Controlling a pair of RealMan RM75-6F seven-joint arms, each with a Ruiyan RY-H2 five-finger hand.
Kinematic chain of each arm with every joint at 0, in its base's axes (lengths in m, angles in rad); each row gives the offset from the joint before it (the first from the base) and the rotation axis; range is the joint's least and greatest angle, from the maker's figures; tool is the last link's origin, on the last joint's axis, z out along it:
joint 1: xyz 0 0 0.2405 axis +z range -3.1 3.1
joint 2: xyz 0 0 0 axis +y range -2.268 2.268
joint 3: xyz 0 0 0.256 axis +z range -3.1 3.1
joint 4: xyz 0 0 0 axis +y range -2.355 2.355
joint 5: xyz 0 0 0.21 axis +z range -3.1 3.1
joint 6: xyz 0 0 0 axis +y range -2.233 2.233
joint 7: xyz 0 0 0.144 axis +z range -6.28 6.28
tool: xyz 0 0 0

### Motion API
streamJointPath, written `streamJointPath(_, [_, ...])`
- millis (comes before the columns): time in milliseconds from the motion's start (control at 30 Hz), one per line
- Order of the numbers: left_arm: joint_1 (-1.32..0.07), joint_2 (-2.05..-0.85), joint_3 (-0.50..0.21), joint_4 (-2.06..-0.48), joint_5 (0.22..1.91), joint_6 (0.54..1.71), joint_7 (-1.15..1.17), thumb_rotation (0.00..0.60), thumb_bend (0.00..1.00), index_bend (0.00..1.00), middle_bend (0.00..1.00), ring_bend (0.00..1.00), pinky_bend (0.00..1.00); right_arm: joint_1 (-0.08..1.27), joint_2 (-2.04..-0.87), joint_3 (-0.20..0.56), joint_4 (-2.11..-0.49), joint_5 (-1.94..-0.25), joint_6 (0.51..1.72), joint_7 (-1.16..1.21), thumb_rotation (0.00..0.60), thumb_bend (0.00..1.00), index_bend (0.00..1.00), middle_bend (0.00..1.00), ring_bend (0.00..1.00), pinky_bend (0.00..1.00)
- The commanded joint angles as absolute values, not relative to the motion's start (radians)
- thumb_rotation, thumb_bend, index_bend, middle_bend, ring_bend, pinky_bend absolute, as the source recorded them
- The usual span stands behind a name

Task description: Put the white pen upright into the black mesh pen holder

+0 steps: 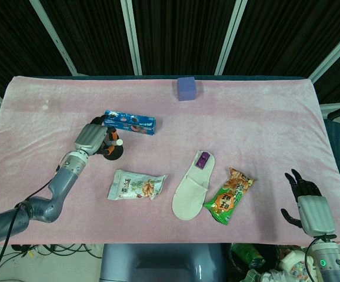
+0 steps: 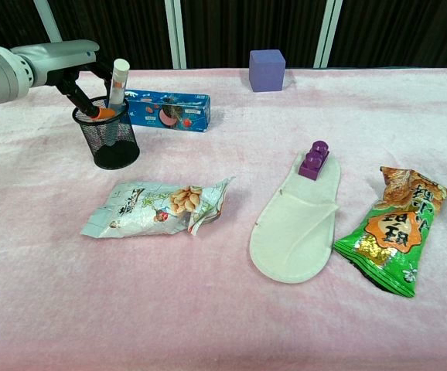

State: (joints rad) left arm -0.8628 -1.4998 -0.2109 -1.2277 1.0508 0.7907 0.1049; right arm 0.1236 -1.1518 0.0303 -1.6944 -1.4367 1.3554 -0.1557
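The white pen [image 2: 117, 86] stands nearly upright inside the black mesh pen holder [image 2: 112, 141] at the table's left, its cap sticking out above the rim. My left hand [image 2: 70, 68] reaches in from the left, and its dark fingers [image 2: 87, 100] pinch the pen at the holder's rim. In the head view the same left hand [image 1: 92, 138] covers part of the pen holder [image 1: 113, 154], with its dark base and the pen [image 1: 117, 141] tip showing. My right hand [image 1: 309, 202] hovers over the table's near right corner, fingers spread and holding nothing.
A blue snack box [image 2: 169, 110] lies just behind the holder. A nut packet [image 2: 158, 207] lies in front of it. A white slipper [image 2: 297, 224] with a purple block on it and a green snack bag [image 2: 394, 232] lie to the right. A purple cube [image 2: 267, 69] sits at the back.
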Motion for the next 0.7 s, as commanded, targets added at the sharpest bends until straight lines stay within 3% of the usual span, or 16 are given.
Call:
streamJointPath(33, [-0.863,-1.501,-0.210,-1.227,1.052,0.790,0.105,0.600,0.37,0.56,0.50,0.03,0.10,0.123,-1.151,0.030,-1.695,-1.437,1.357,-0.156,0.600,0.18,0.00,0.02,0.17,0.16])
streamJointPath(700, [-0.852,-1.463,-0.226,-1.278,1.055,0.810,0.108,0.600,0.39,0.56,0.51,0.03,0.10,0.122,-1.150,0.030,-1.696,-1.436,1.358,-0.155,0.600,0.18,0.00,0.02,0.17,0.16])
